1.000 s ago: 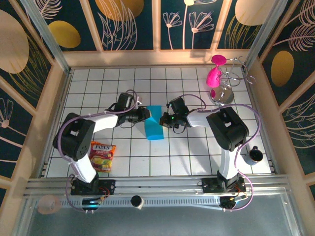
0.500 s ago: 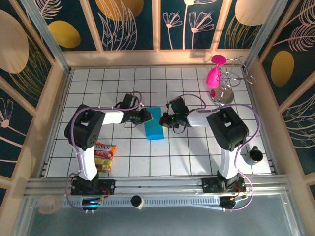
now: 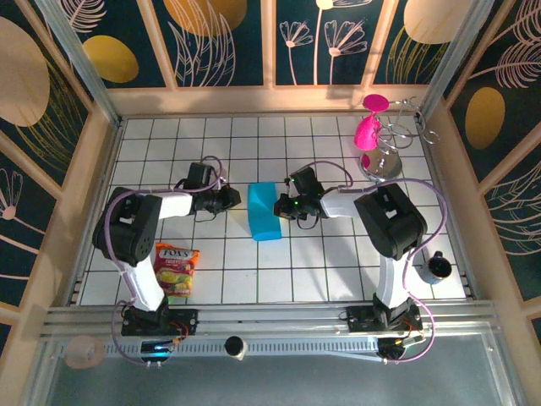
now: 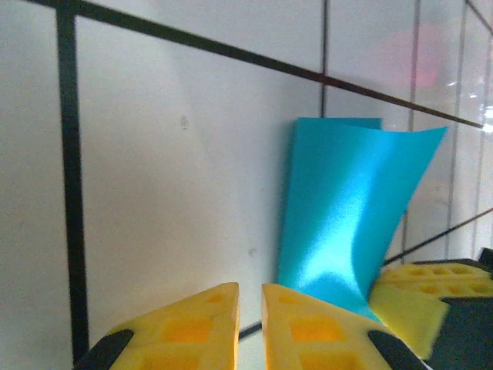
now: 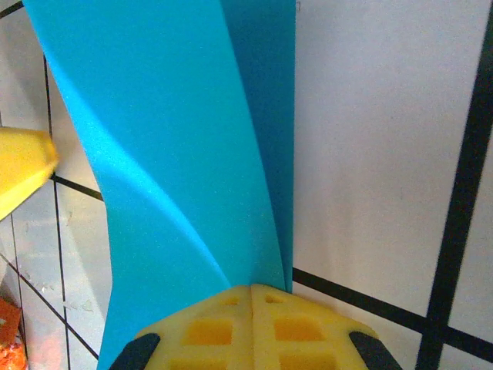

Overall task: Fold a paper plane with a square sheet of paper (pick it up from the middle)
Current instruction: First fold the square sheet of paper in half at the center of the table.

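Two arms, same build. Left arm (image 3: 135, 254) and right arm (image 3: 390, 224): white tube links, bulky black joint housings. A lilac cable (image 3: 331, 165) loops along each arm from base to wrist. Bases (image 3: 156, 321) are black blocks bolted to a silver rail (image 3: 270, 317). A small green LED (image 3: 297, 203) glows on the right wrist. Jaws are yellow moulded plastic with recessed rectangular pockets and black mounts at the outer corners.

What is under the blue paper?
The white tiled table shows around the folded paper, whose edge the right gripper pinches. The tiles right beneath it are covered, so nothing else can be confirmed there.
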Controlling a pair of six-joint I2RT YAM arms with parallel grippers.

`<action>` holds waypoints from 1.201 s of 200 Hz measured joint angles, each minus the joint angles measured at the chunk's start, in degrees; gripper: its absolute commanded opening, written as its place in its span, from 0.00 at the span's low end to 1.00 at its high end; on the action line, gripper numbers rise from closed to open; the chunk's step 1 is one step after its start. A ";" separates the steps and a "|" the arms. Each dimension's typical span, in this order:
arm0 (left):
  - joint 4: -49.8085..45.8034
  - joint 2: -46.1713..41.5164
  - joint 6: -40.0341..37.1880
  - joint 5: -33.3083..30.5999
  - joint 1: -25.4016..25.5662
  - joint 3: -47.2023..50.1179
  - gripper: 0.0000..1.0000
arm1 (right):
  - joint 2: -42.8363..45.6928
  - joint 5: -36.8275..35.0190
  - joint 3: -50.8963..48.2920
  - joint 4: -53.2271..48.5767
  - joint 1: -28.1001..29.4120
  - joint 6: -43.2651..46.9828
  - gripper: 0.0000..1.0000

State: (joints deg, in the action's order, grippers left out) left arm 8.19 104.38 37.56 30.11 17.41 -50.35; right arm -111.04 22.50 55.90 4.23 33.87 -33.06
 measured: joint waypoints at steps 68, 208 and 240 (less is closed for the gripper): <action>4.26 3.67 4.35 0.68 8.41 -5.29 0.16 | -0.09 0.02 0.24 -0.37 0.00 0.04 0.00; -0.70 10.34 0.68 -2.08 0.42 -10.95 0.15 | -0.35 -0.26 0.48 -0.68 0.00 1.05 0.01; -4.50 10.45 -0.35 -5.11 -0.04 -13.18 0.15 | -0.35 -0.26 0.59 -0.81 0.00 1.07 0.01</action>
State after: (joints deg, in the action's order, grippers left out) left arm 3.68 114.83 37.21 24.99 17.37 -63.53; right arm -111.39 22.24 56.49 3.42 33.87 -31.99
